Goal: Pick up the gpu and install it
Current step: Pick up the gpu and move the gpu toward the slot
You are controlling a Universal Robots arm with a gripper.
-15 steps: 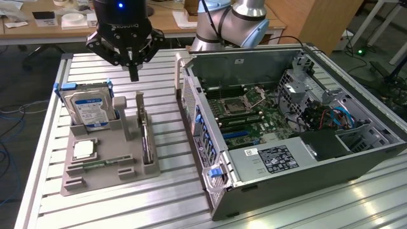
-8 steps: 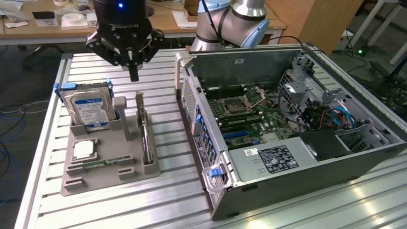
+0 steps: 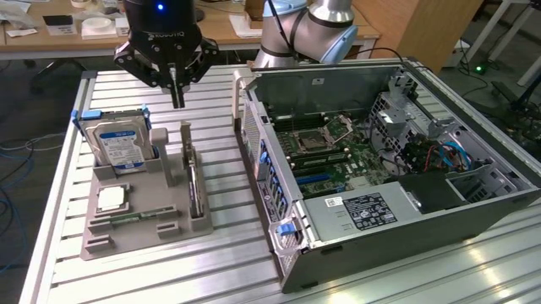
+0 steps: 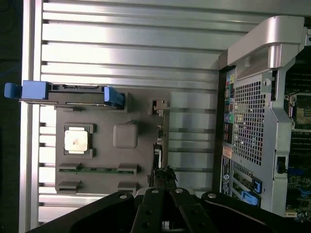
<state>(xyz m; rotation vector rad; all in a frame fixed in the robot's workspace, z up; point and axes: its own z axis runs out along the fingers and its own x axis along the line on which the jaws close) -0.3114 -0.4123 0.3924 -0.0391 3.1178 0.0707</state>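
Observation:
The gpu (image 3: 194, 183) is a thin dark card standing edge-on in the slotted posts of the grey holder (image 3: 144, 235), on the side nearest the computer case. In the wrist view the gpu (image 4: 157, 145) shows as a slim line along the holder's edge. My gripper (image 3: 177, 101) hangs high above the gpu's side of the holder, fingers pressed together and pointing down, holding nothing. In the wrist view the gripper (image 4: 165, 175) sits in line with one end of the card.
The holder also carries a silver hard drive (image 3: 123, 145) with a blue label, a processor chip (image 3: 113, 198) and a memory stick (image 3: 135, 217). The open computer case (image 3: 381, 164) lies at the exterior view's right, motherboard exposed. Its metal handle (image 4: 272, 43) stands close by.

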